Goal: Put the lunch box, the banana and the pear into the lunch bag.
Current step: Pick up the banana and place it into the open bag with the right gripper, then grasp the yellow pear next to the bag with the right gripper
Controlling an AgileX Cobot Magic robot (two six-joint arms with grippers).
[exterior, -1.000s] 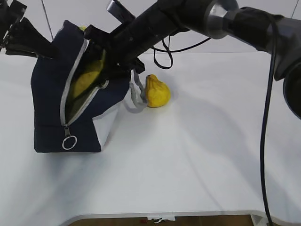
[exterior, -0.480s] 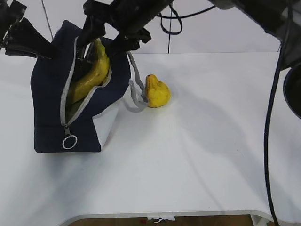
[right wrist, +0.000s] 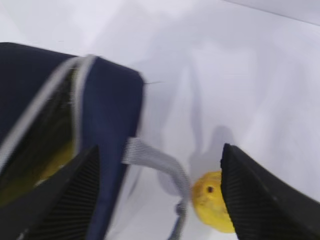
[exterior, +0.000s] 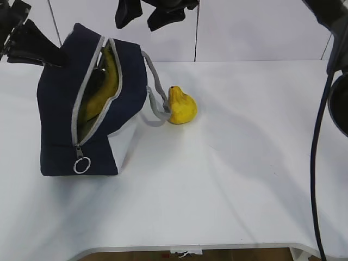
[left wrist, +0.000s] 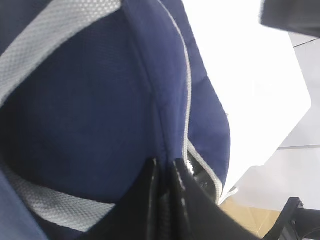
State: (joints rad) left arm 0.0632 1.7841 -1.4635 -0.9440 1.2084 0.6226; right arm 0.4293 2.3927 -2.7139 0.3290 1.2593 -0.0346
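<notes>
- Standing on the white worktop (exterior: 228,179) at the left, the lunch bag (exterior: 60,125) has its grey zipper run open, and the round ring pull (exterior: 81,165) hangs low on its front face.
- Through the open slit the banana (exterior: 109,76) shows, lying lengthwise inside the bag with one end up near the top of the opening.
- The pear (exterior: 181,106) sits on the worktop just right of the bag, stem end upward, with the bag's grey rope handle (exterior: 154,103) looping down against its left side.
- From the left, the left fingers (left wrist: 162,200) are clenched on the bag's navy fabric on its outer left side; in the exterior view that arm's dark tip (exterior: 32,46) meets the bag's upper left corner.
- High above the bag's mouth, the right fingers (exterior: 149,13) hang spread wide and grasp nothing; their two dark pads frame the bag's opening and the pear (right wrist: 214,200) in the right wrist view.
- Nothing lies between those fingers and the pear except the rope handle (right wrist: 155,160) draped beside it.
- A black cable (exterior: 321,141) hangs down the right edge of the exterior view, well apart from bag and fruit.
- The dark lunch box can be made out beside the banana; the bag's interior below the banana is too dark to tell more.
</notes>
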